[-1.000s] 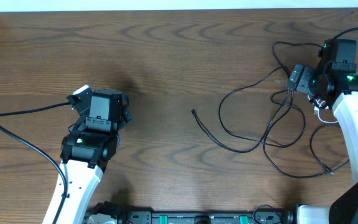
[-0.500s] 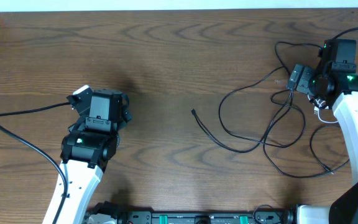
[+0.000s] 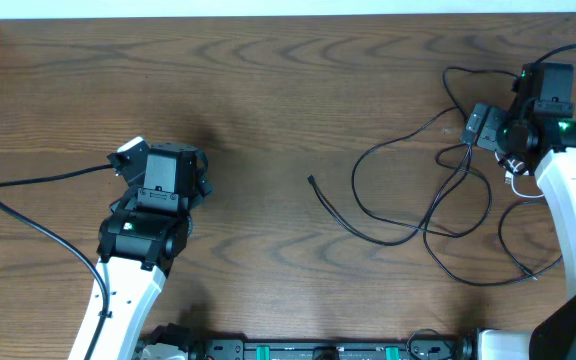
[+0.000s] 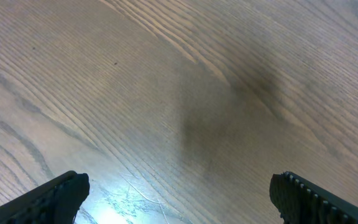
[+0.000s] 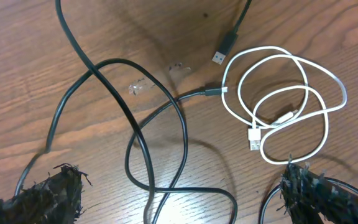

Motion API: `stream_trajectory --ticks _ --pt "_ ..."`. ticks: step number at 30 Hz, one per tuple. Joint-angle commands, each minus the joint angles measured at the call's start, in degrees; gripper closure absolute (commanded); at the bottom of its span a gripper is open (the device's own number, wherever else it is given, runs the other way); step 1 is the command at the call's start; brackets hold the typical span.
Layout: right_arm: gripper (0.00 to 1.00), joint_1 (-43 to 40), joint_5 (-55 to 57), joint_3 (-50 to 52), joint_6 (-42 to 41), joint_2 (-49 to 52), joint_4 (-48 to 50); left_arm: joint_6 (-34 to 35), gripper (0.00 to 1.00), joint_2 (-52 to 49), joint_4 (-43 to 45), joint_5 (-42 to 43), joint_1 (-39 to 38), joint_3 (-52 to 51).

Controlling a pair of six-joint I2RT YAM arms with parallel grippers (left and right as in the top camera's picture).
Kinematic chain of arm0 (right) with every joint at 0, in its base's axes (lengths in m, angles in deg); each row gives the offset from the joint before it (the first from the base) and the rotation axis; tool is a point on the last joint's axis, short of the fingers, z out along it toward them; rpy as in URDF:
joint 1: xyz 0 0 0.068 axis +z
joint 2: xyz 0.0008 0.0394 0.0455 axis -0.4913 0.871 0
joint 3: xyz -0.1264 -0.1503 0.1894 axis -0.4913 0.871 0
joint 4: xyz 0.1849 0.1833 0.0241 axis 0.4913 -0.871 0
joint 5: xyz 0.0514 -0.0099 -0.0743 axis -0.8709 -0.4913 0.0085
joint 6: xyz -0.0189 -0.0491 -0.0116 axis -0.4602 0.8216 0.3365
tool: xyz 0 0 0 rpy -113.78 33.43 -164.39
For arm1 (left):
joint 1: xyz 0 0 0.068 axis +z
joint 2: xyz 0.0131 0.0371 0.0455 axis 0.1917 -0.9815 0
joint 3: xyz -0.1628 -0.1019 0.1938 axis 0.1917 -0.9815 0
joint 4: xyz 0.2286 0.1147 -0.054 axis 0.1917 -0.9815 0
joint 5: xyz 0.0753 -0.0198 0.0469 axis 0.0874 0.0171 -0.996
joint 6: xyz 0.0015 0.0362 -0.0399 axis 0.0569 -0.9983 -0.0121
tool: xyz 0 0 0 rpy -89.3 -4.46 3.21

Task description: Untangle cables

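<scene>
The jaws of the left gripper (image 4: pixel 179 198) and right gripper (image 5: pixel 182 194) are spread, with nothing pinched. Near the desk's (image 3: pixel 268 100) right edge, 2 crossed black cables (image 5: pixel 112 99) could be pinched together, tightening the tangle.

Brown wood-grain table (image 3: pixel 268 120) in every view. Thin white strip (image 3: pixel 268 8) along far edge in overhead view. Soft shadow patch (image 4: pixel 241 118) and bright glare (image 4: pixel 114 208) on grain in left wrist view.

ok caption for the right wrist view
Open right claw above a coiled white cable and looping black cables
</scene>
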Motion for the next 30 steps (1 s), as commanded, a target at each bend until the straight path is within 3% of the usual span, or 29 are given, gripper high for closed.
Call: stream_trajectory --ticks 1,15,30 --pt "0.01 0.0 0.1 0.6 -0.2 -6.2 -0.4 -0.5 0.02 0.2 -0.3 -1.2 0.1 -0.2" --pt "0.01 0.0 0.1 1.1 -0.2 -35.3 -0.6 -0.5 0.02 0.2 -0.3 -1.2 0.1 -0.2" --pt "0.01 0.5 7.8 4.3 1.2 -50.1 -6.3 -0.5 0.02 0.2 -0.3 -1.2 0.1 -0.2"
